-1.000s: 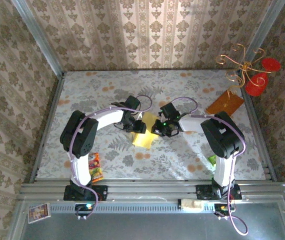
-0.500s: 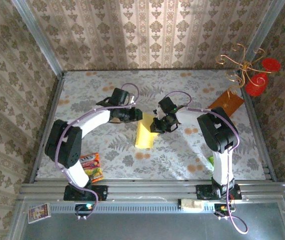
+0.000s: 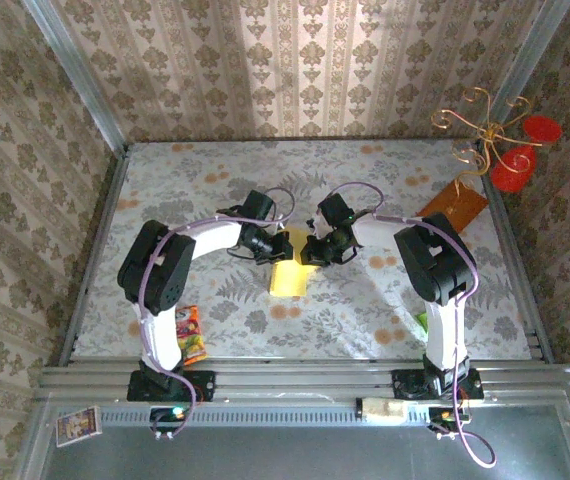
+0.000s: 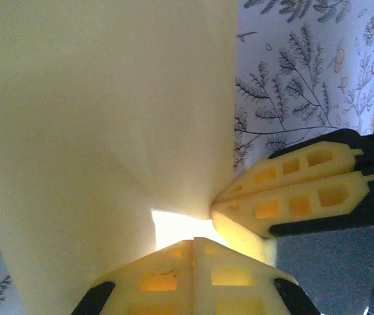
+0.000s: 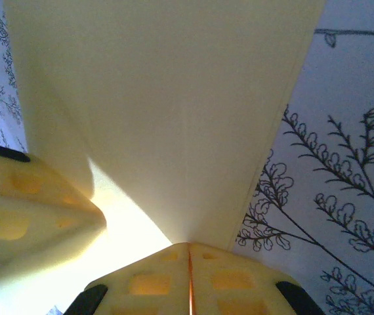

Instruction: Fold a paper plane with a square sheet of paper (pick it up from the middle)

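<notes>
The pale-yellow square sheet of paper [image 3: 287,278] hangs folded over in the middle of the table, pinched near its middle from both sides. My left gripper [image 3: 282,248] is shut on its left side; in the left wrist view its closed tips [image 4: 193,244] meet the paper [image 4: 108,118], with the right gripper's fingers [image 4: 292,190] just beside. My right gripper [image 3: 308,252] is shut on the right part. Its tips [image 5: 188,247] clamp the sheet [image 5: 174,98] where the layers converge, and the left gripper's fingers [image 5: 23,216] sit close by.
An orange-brown stiff board [image 3: 450,207] lies at the back right under a gold wire stand with red discs [image 3: 495,140]. A colourful snack packet [image 3: 193,335] rests by the left arm's base, and a small green packet [image 3: 424,322] by the right arm's.
The left gripper drew back from the paper with its jaws apart, then returned and shut near the sheet's middle. The sheet now looks narrower. The right gripper kept its grip.
</notes>
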